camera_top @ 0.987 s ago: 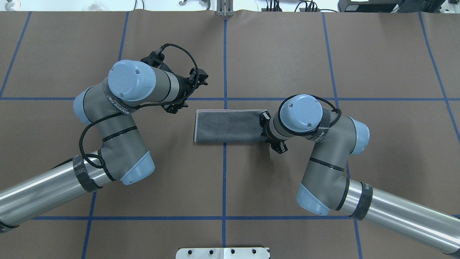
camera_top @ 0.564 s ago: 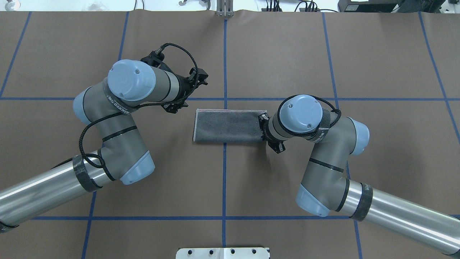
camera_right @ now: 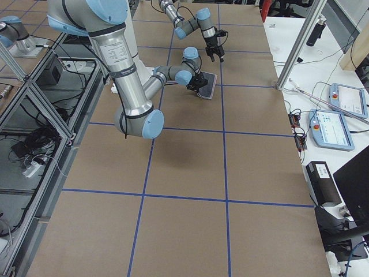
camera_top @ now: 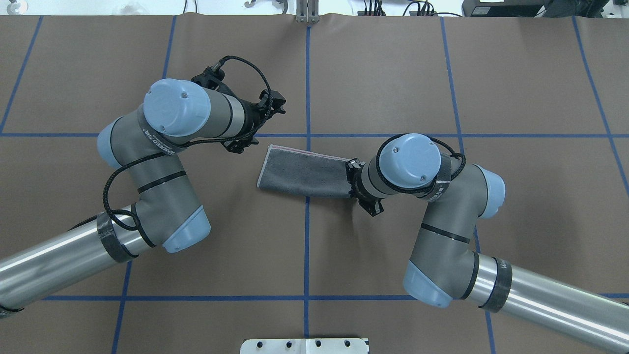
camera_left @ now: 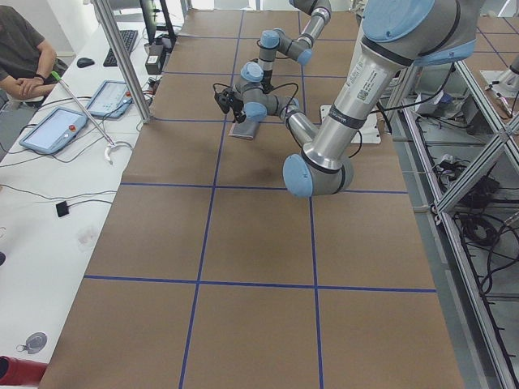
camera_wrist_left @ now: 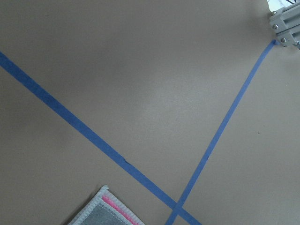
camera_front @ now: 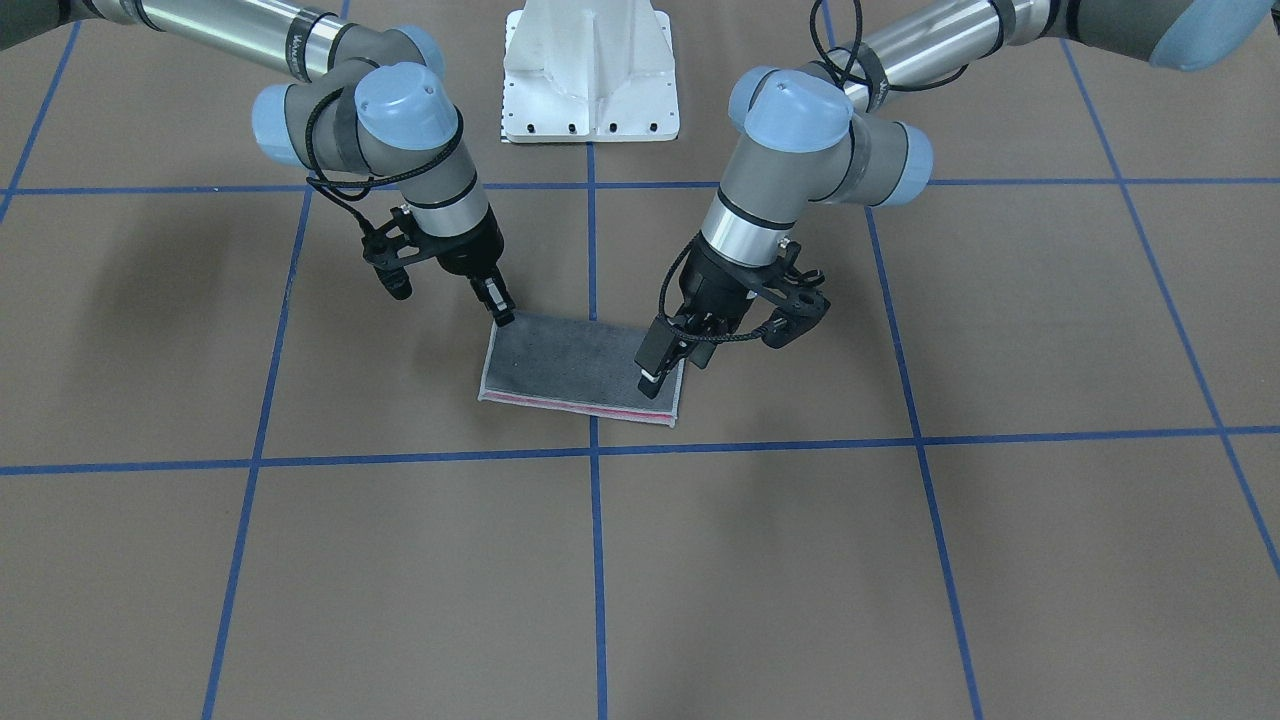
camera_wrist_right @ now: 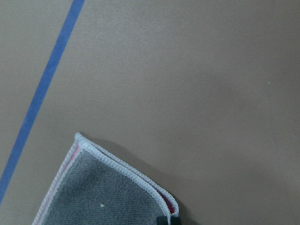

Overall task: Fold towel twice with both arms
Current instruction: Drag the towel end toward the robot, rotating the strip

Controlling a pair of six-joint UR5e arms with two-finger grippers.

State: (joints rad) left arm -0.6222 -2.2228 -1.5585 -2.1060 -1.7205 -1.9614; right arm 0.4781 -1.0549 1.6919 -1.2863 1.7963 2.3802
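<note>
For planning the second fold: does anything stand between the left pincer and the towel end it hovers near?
Nothing visible does. The left pincer hangs by the towel's free end, and only bare table lies around them.

From this end of the brown surface [camera_left: 251, 243] you see the left arm [camera_left: 324, 138] large and near. Its blue-capped elbow hangs low over the blue tape grid and its forearm reaches away toward the towel [camera_left: 247, 130]. The towel lies grey side up on the far squares. Beyond it the right arm [camera_left: 280, 44] shows small, bent down toward the towel's far end. Along the left runs a white side surface [camera_left: 49, 194] carrying a tablet [camera_left: 53, 130], and a person [camera_left: 20, 44] sits at its far end.
</note>
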